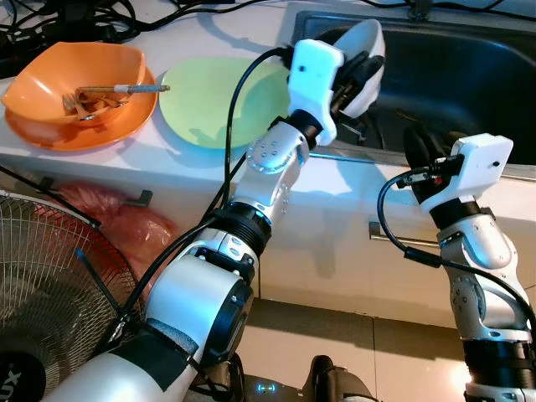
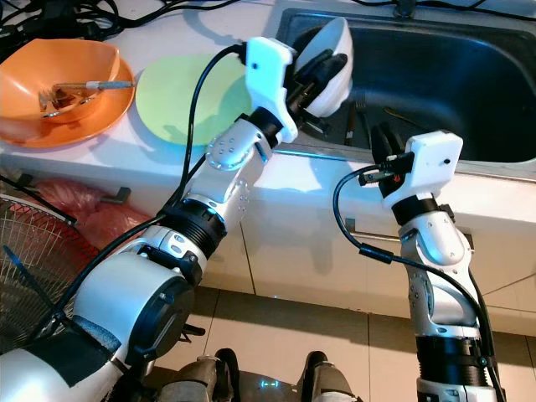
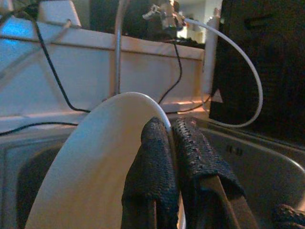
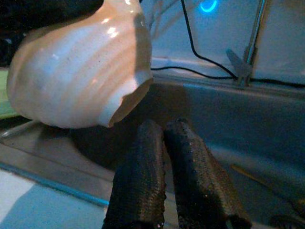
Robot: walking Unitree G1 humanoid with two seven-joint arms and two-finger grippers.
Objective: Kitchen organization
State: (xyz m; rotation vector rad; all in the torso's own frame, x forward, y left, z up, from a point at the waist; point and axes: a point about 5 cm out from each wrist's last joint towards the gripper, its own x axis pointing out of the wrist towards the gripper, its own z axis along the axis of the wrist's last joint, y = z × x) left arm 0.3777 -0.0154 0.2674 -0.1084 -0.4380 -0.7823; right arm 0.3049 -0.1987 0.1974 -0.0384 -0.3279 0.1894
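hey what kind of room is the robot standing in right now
Most likely a home kitchen. The left gripper holds a white bowl over a dark metal sink set in a white counter, where an orange bowl with utensils and a green plate sit.

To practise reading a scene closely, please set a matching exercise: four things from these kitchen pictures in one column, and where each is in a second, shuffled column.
Things
1. white bowl
2. orange bowl
3. green plate
4. right gripper

Places
A. lying flat on the counter, between the orange bowl and the sink
B. at the counter's left end, with utensils in it
C. held on edge in the left gripper over the sink
D. at the sink's front edge, holding nothing

Pairs: 1-C, 2-B, 3-A, 4-D
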